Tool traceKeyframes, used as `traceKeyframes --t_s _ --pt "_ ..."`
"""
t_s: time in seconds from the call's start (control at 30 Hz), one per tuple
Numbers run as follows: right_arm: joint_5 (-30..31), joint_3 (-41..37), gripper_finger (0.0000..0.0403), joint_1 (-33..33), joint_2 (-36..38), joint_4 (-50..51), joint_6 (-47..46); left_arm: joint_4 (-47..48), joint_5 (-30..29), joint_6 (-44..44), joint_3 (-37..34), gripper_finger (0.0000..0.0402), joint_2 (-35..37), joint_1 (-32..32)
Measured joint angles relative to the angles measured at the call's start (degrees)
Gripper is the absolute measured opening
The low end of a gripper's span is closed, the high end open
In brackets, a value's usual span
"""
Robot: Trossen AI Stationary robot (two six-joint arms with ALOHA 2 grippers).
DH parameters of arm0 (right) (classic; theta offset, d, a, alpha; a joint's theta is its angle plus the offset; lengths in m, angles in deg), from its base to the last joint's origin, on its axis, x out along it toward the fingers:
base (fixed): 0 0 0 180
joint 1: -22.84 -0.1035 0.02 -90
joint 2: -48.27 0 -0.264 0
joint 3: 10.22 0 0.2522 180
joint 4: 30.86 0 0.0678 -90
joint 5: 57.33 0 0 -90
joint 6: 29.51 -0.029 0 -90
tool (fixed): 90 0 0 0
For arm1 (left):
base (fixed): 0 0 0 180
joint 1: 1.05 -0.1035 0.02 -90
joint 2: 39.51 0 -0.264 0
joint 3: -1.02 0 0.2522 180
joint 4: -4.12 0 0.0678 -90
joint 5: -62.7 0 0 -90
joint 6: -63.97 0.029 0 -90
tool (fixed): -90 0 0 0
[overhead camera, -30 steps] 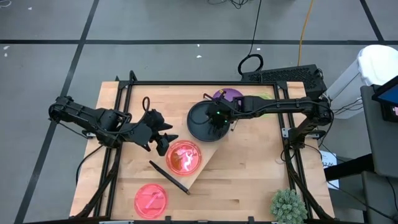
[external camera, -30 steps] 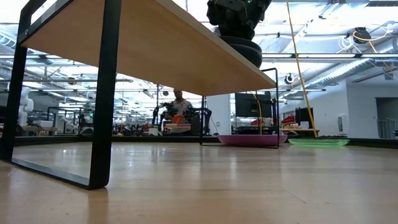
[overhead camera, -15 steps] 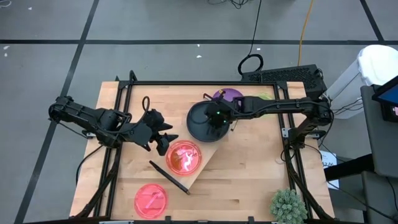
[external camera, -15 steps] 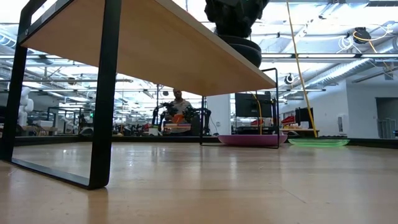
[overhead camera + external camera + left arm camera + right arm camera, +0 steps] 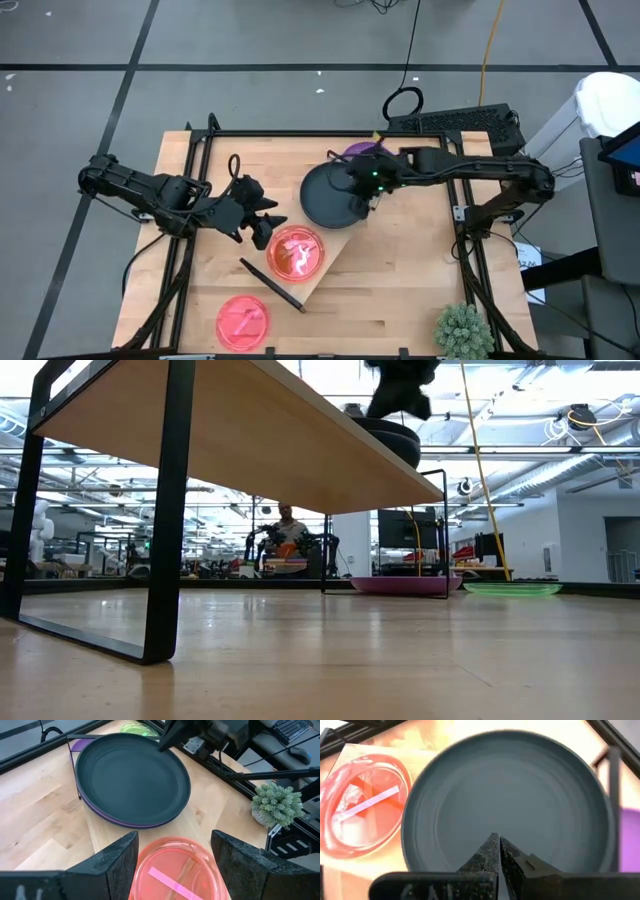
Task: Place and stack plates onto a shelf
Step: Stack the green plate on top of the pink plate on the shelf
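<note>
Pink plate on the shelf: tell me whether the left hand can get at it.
Probably yes. The left hand hovers open right beside the pink plate, nothing between them; the dark plate sits farther along the shelf.

Legible text, labels, brands, numbers, signs: none found in any view. No readable marking on the dark teal-black plate (image 5: 330, 196), the pink plates, the shelf board (image 5: 250, 430), the tabletop, or either arm. The keyboard (image 5: 455, 122) at the upper right of the high view shows keys too small to read.
</note>
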State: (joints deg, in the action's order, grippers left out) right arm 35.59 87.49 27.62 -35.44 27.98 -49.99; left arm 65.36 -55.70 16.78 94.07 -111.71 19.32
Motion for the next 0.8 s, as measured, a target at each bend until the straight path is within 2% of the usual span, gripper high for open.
traceKeyframes --t_s 0.3,0.43,0.63,0.8 --pt "0.4 0.0 0.0000 0.0 10.3 9.8 -7.7 -0.1 0.0 0.2 0.0 0.0255 -0.3 0.4" --pt "3.5 0.0 0.0000 -0.2 14.1 16.0 -11.9 -0.1 -0.2 1.0 0.0 0.0255 -0.3 0.4" --pt "12.3 0.0 0.0000 -0.4 16.0 26.7 -14.9 -0.8 -0.4 2.1 0.0 0.0255 -0.3 -0.1" --pt "24.2 -1.9 0.0000 1.2 15.8 30.4 -14.9 -0.6 -1.1 2.0 0.0 0.0255 -0.3 -0.6"
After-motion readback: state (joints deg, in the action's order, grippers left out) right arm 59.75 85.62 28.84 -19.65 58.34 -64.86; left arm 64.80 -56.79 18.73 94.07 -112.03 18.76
